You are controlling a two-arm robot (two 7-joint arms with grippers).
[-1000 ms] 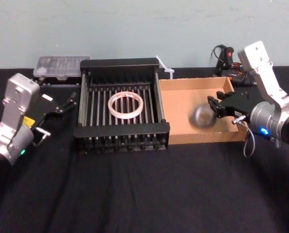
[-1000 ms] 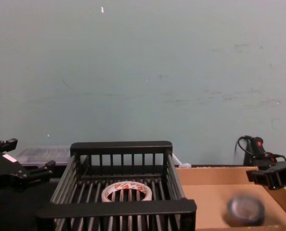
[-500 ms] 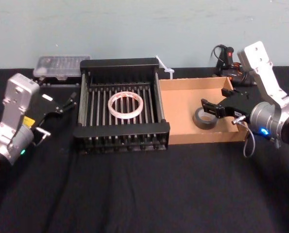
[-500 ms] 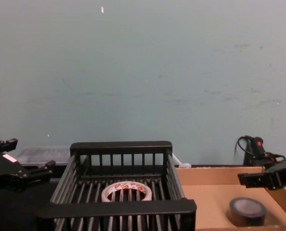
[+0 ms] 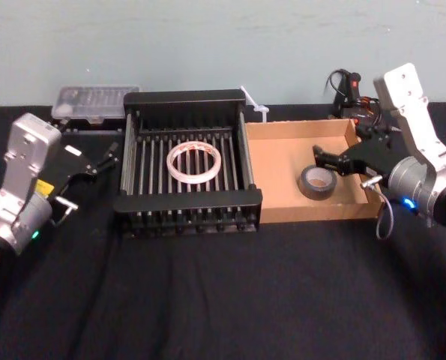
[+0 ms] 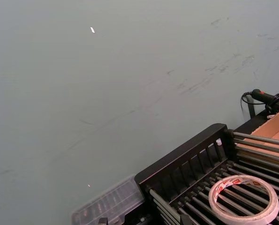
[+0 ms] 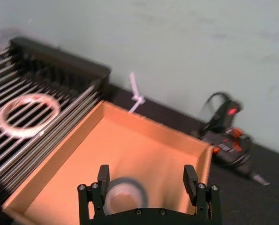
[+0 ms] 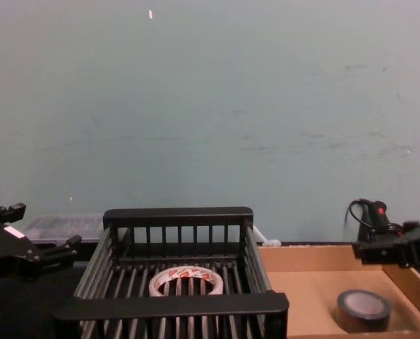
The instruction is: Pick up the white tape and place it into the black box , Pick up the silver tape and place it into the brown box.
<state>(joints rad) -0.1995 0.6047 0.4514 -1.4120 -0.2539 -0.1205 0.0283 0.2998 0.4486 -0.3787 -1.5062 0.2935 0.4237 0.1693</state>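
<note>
The silver tape (image 5: 316,193) is shown lying flat on the floor of the brown box (image 5: 282,176), toward the box's right end. Its hole faces up, so its axis is upright and no long side is presented. The right gripper (image 7: 147,180) is held above it, a little to the right and farther back, with its fingers spread wide and nothing pinched between them. In the right wrist view the roll is seen below the gap, apart from both fingers and nearer one than the other. The white tape (image 5: 219,161) is shown flat on the bars of the black box (image 5: 185,97), near the middle. The left gripper (image 5: 103,157) is parked over the table (image 5: 223,300) just beside that box's left wall, fingers apart and empty, and well apart from the white roll. The right arm is much the nearer to the silver roll, and the left arm to the white one. Both placements are judged complete, since each roll lies in its named box. The coming move is judged to be a withdrawal of the right arm. Because the roll lies beneath the spread fingers without touching them, a straight lift should clear it. The cardboard wall near the wrist is the likeliest thing to be caught.
</note>
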